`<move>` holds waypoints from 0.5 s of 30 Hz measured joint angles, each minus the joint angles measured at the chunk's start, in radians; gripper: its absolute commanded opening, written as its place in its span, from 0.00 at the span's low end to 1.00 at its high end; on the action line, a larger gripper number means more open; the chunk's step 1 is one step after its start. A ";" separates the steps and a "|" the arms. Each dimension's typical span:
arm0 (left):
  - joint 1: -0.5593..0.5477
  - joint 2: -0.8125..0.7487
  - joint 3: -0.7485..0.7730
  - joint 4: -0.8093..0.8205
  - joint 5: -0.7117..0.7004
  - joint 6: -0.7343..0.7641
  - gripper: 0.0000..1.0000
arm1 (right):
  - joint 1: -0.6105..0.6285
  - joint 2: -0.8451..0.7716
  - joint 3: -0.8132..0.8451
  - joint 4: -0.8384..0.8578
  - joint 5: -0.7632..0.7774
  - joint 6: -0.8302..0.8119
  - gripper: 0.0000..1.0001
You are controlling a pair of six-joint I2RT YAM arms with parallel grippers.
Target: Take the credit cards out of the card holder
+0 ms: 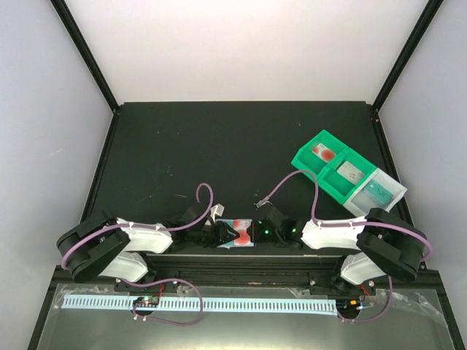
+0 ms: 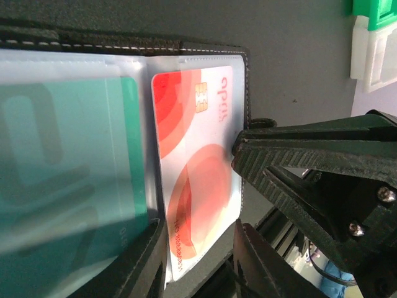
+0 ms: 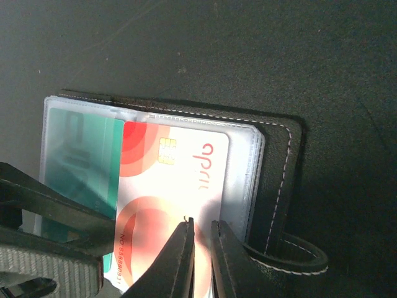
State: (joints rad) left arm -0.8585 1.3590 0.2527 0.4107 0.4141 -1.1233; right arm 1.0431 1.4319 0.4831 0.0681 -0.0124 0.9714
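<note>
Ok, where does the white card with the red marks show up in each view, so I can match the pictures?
Top external: white card with red marks, low centre.
Left wrist: the card fills the centre, in the right-hand clear pocket, chip near the top.
Right wrist: the card is at centre, lower edge partly covered by the right fingers.
Shared landmark: the card holder around it.

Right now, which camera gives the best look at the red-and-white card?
The left wrist view: nearly the whole red-and-white card shows, chip included. The right wrist view has it close but partly covered; the top view shows only a small red patch.
</note>
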 measured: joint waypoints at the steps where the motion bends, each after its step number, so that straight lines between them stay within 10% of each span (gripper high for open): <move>1: 0.000 0.006 0.000 0.007 0.000 -0.006 0.30 | 0.000 0.000 0.000 0.002 0.000 0.000 0.09; 9: 0.000 0.028 -0.009 0.020 -0.008 -0.031 0.03 | 0.000 0.000 -0.003 0.007 -0.001 0.003 0.08; 15: 0.000 0.029 -0.013 0.016 -0.011 -0.034 0.02 | 0.000 0.000 -0.004 0.008 0.000 0.004 0.08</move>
State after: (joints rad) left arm -0.8585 1.3876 0.2394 0.4271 0.4034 -1.1572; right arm 1.0428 1.4319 0.4789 0.0765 -0.0128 0.9756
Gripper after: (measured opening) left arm 0.022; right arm 0.082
